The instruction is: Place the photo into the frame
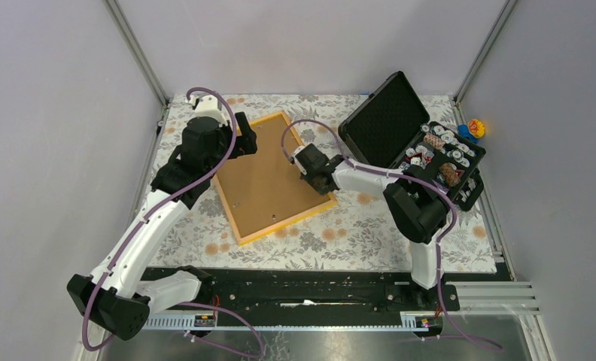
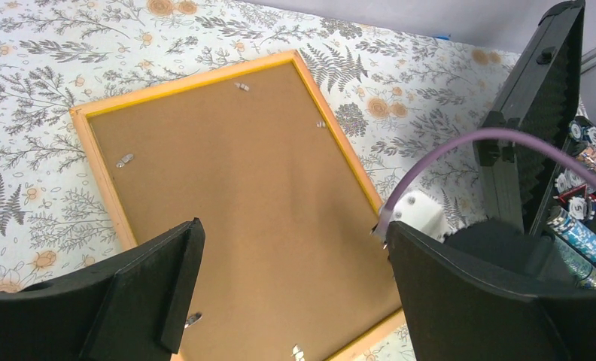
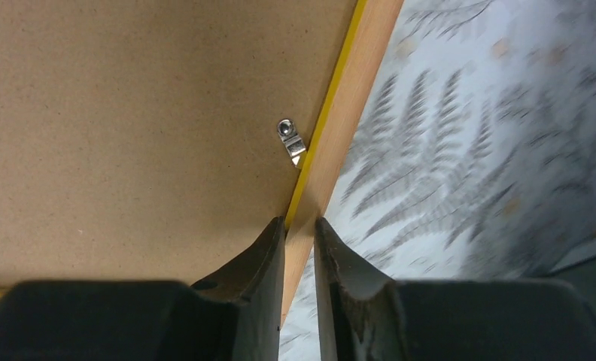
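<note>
The orange-yellow frame (image 1: 287,222) lies face down on the floral cloth, with the brown backing board (image 1: 269,177) filling it. The photo is hidden. My right gripper (image 1: 319,183) is at the frame's right rail. In the right wrist view its jaws (image 3: 300,223) straddle the wooden rail (image 3: 351,98), one finger on the board side and one outside, closed onto it just below a metal clip (image 3: 291,141). My left gripper (image 1: 242,139) hovers over the frame's far left part. Seen from the left wrist, it (image 2: 291,229) stands wide open above the board (image 2: 250,188), holding nothing.
An open black case (image 1: 385,120) stands at the back right, its tray of poker chips (image 1: 442,154) close to the right arm. A small colourful toy (image 1: 474,128) sits at the far right corner. Grey walls enclose the table on three sides.
</note>
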Tool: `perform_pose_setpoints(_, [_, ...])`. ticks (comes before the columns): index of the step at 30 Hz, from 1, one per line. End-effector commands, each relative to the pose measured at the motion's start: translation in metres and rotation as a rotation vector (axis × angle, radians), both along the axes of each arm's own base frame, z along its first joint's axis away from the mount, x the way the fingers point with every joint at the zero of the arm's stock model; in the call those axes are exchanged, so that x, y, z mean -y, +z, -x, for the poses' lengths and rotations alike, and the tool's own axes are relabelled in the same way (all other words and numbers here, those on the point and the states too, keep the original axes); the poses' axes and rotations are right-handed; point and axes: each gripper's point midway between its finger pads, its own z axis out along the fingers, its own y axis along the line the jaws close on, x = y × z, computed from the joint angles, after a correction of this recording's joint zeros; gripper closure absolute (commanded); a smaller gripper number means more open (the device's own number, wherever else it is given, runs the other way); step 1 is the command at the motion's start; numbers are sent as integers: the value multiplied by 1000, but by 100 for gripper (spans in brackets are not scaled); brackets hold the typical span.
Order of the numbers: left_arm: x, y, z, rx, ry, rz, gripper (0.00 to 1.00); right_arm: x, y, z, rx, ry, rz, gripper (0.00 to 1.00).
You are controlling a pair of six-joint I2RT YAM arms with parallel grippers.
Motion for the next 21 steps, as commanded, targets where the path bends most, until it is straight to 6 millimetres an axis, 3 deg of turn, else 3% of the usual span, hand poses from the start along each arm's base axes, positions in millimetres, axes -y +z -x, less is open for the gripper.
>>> perform_pose_setpoints(1, [-11, 23, 1, 94, 51, 14, 1, -7, 15, -58, 159, 208, -4, 81])
perform_pose_setpoints(4, [-18, 30, 5, 124, 77, 21, 1, -1, 29, -83, 233, 182, 41, 78])
perform_pose_setpoints(5, [-20, 33, 7, 134, 85, 25, 1, 2, 36, -88, 238, 152, 59, 73])
perform_pose_setpoints(9, [-28, 39, 11, 160, 114, 30, 1, -3, 76, -97, 300, 32, -24, 30])
perform_pose_setpoints(12, [-30, 41, 12, 169, 123, 32, 1, 2, 94, -85, 266, -140, -99, 14])
perform_pose_setpoints(15, [-29, 41, 12, 166, 121, 34, 1, 12, 92, -52, 128, -446, -192, 10])
perform_pose_setpoints(18, [-26, 40, 11, 163, 106, 39, 1, -20, 68, 8, -177, -538, -404, 9])
perform_pose_setpoints(21, [-25, 40, 11, 161, 102, 41, 1, -48, 60, 47, -357, -598, -614, 3])
